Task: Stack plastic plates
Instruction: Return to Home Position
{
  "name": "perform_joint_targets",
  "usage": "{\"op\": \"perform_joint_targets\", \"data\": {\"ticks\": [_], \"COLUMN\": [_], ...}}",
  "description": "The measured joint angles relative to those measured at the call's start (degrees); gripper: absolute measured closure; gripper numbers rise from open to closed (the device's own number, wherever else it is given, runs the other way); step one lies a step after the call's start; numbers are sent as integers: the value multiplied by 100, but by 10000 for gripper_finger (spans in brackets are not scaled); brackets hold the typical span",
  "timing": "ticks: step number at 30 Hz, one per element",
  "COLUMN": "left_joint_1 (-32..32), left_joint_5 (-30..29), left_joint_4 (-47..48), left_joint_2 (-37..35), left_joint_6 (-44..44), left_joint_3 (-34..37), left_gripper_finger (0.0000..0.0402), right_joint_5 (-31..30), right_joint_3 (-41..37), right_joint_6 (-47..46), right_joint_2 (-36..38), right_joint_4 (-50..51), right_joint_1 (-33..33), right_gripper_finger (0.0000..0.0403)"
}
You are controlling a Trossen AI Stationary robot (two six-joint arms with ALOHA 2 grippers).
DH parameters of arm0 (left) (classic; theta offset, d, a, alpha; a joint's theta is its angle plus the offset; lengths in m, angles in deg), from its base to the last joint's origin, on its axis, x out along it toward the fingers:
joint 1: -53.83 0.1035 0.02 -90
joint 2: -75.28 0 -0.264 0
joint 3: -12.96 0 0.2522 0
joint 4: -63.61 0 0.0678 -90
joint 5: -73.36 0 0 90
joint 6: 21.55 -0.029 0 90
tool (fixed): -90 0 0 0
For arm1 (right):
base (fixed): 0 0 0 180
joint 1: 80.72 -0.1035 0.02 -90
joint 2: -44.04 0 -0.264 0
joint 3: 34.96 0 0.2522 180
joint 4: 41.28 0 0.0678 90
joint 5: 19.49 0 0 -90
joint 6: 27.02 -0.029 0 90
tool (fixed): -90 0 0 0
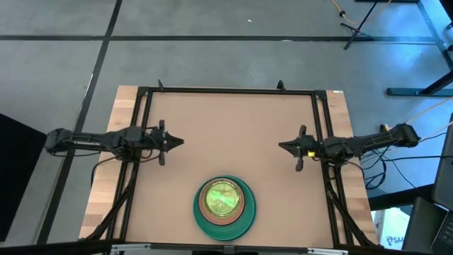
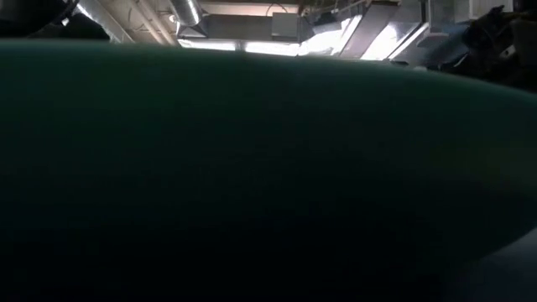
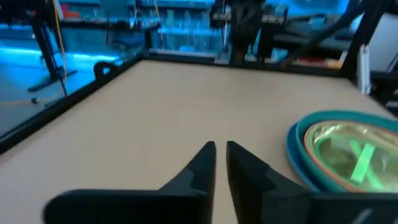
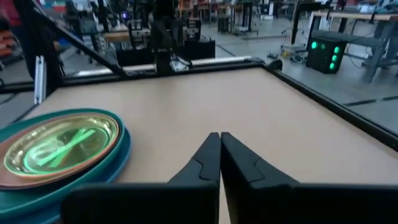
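Observation:
The plastic plates sit in one stack point(image 1: 224, 205) near the middle of the table's near edge. Large blue and teal-green plates lie at the bottom, a salmon-pink one above them, and translucent neon-green ones on top. The stack also shows in the left wrist view point(image 3: 342, 155) and the right wrist view point(image 4: 59, 152). In the low view the dark teal rim point(image 2: 252, 168) fills almost the whole picture. My left gripper point(image 1: 178, 142) point(image 3: 221, 149) hovers shut over the table's left part. My right gripper point(image 1: 283, 146) point(image 4: 219, 138) hovers shut over the right part. Both are clear of the stack.
A black frame point(image 1: 226, 90) runs along the table's far, left and right sides. Bare brown tabletop point(image 1: 226, 134) lies between the two grippers and beyond the stack. Wooden strips point(image 1: 106, 177) border the mat outside the frame.

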Motion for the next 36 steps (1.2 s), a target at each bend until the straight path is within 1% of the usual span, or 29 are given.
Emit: {"op": "perform_joint_targets", "data": {"ticks": [2,4,8,11,15,20,22,33,34,35,36], "left_joint_1": [0,0,0,0,0,0,-3,-4,-4,-4,-4], "left_joint_5": [34,41,161,349,433,518,599,605,607,611,626], "left_joint_4": [83,184,372,349,149,180,190,200,201,203,207], "left_joint_2": [-265,-497,-905,-1189,-1488,-1629,-1641,-1640,-1640,-1640,-1640], "left_joint_6": [-1,20,120,129,125,110,111,127,127,127,127], "left_joint_3": [40,81,147,277,406,406,405,404,404,404,404], "left_gripper_finger": [389,398,395,399,398,395,395,395,395,395,395], "right_joint_5": [0,-2,65,79,106,205,208,208,239,399,710], "right_joint_3": [-117,-212,-363,-423,-461,-461,-461,-461,-461,-461,-461], "right_joint_6": [2,-1,-2,-46,-138,-144,-144,-2,35,106,175], "right_joint_2": [277,549,1048,1380,1735,1924,1922,1924,1924,1924,1924], "right_joint_4": [22,90,204,454,560,572,582,594,598,611,648], "right_joint_1": [0,0,-2,-2,-6,-9,-9,-9,-7,-3,0], "right_gripper_finger": [398,400,402,401,400,400,400,400,400,400,400]}}
